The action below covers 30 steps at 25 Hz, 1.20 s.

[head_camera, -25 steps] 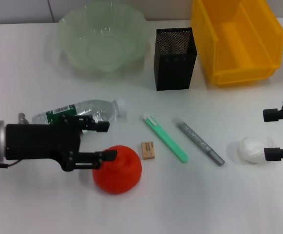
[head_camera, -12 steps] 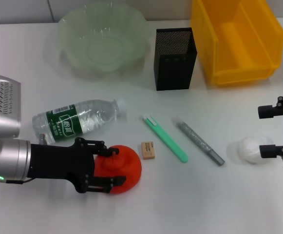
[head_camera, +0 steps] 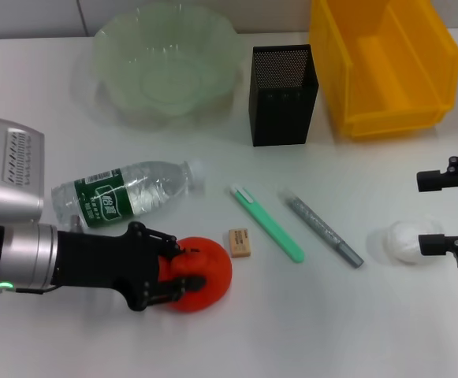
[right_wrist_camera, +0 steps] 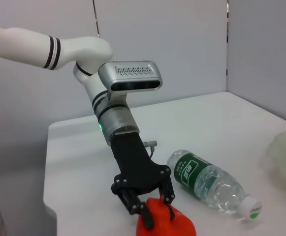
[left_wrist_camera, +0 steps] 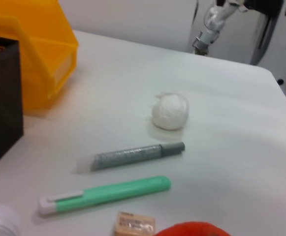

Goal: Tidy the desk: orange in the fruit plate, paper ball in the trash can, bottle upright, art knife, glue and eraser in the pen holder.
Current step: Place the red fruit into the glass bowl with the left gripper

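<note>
The left gripper point(head_camera: 183, 272) sits in the lower left of the head view, its fingers clenched around the orange point(head_camera: 205, 272), which rests on the white desk point(head_camera: 292, 331). The right wrist view confirms this: the black fingers point(right_wrist_camera: 145, 216) straddle the orange's top.

The bottle point(head_camera: 126, 193) lies on its side just above the left gripper, cap pointing right. The eraser point(head_camera: 239, 242) lies just right of the orange, apart from it. The green art knife point(head_camera: 266, 223) and the grey glue stick point(head_camera: 323, 228) lie diagonally at frame centre, side by side but not touching.

The right gripper point(head_camera: 448, 213) is at the right edge, released, its two fingers spread, the lower one partly hiding the paper ball point(head_camera: 404, 241), which lies on the desk.

Along the upper edge stand the fruit plate point(head_camera: 118, 39), the black mesh pen holder point(head_camera: 284, 102) and the yellow trash can point(head_camera: 441, 47).
</note>
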Available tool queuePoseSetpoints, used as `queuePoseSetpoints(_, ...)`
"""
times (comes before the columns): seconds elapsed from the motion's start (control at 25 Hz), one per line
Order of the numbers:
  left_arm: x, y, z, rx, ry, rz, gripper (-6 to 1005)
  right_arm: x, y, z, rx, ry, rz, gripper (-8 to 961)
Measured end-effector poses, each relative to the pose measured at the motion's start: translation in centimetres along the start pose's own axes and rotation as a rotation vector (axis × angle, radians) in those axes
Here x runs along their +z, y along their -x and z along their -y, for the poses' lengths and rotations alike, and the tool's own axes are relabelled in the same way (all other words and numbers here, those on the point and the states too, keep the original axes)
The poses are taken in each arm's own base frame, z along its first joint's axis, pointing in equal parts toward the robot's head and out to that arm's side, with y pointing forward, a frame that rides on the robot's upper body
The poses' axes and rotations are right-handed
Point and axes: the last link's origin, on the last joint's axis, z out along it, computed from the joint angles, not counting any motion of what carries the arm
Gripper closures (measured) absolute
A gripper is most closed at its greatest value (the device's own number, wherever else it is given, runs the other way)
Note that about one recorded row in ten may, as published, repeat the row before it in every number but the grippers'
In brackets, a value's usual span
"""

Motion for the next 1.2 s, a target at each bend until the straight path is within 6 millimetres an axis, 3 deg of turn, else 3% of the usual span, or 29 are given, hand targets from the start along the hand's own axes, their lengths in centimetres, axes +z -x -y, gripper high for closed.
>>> queuePoseSetpoints(0.12, -0.1, -0.3, 0.2, -0.008, -0.013, -0.023, 612, -0.1, -0.2, -0.1, 0.0, -0.004, 0.002, 188)
queuePoseSetpoints(0.4, -0.6, -1.1, 0.1, -0.029, -0.023, -0.089, 762, -0.3, -0.4, -0.2, 0.008, -0.018, 0.011, 188)
queuePoseSetpoints(0.64, -4.0, -6.1, 1.6, -0.013, -0.08, -0.179, 838, -1.0, -1.4, -0.5, 0.05, -0.065, 0.016, 188)
queuePoseSetpoints(0.92, -5.0, -10.8, 7.5, -0.066, -0.324, -0.275, 894, -1.3, -3.1, -0.9, 0.116, -0.108, 0.001, 188)
queuePoseSetpoints(1.04, -4.1, -11.6, 10.2, -0.139, -0.434, -0.291, 912, -1.1, -3.7, -0.9, 0.138, -0.111, 0.006, 188)
queuePoseSetpoints(1.08, -4.1, -11.6, 10.2, -0.139, -0.434, -0.291, 918, -1.0, -3.9, -1.0, 0.142, -0.11, 0.011, 188)
queuePoseSetpoints(1.2, -2.2, -12.1, 13.1, -0.215, -0.55, -0.286, 930, -0.8, -4.4, -1.1, 0.15, -0.101, 0.022, 189)
